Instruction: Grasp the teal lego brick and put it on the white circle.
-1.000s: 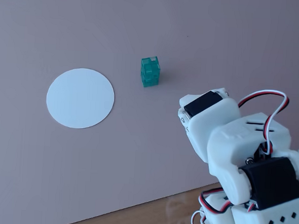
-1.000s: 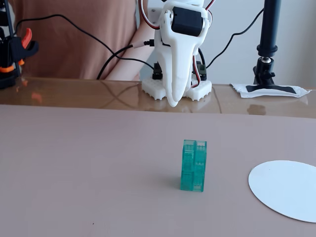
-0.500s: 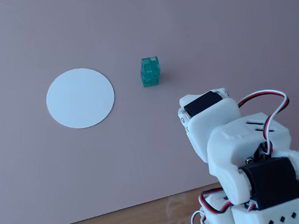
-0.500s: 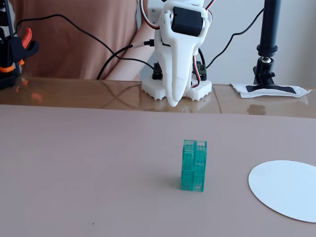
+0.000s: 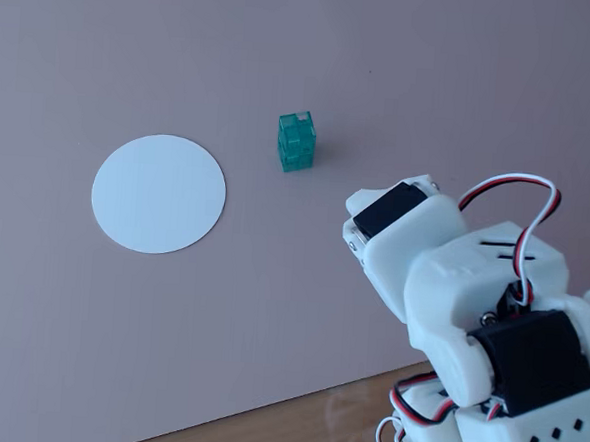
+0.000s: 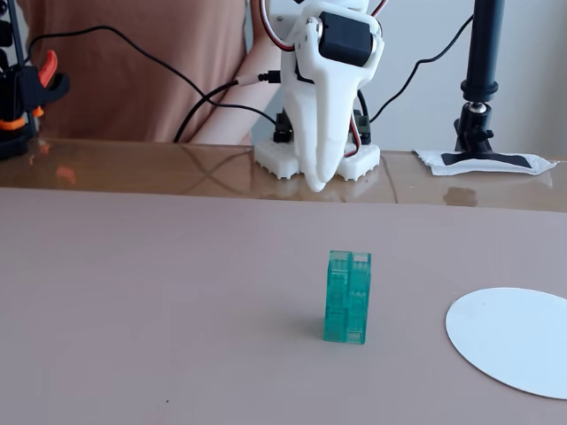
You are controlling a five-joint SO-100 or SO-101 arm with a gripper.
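Observation:
The teal lego brick (image 6: 347,297) stands upright on the pinkish mat, a pale stud visible on its top (image 5: 296,141). The white circle (image 6: 514,341) lies flat to the brick's right in one fixed view and to its left (image 5: 158,193) in the other. My white gripper (image 6: 316,184) hangs point-down near the arm's base, well behind the brick and above the mat. Its fingers are pressed together into one tapered tip and hold nothing. Seen from behind the arm (image 5: 423,259), the wrist hides the fingertips.
Behind the mat, an orange-and-black clamp (image 6: 27,88) stands at the left and a black camera stand (image 6: 483,80) on a taped white patch (image 6: 487,161) at the right. Black cables (image 6: 159,66) run to the arm's base. A person in brown (image 6: 133,53) sits behind.
The gripper has tilted and shifted slightly to the right. The brick and circle have not moved.

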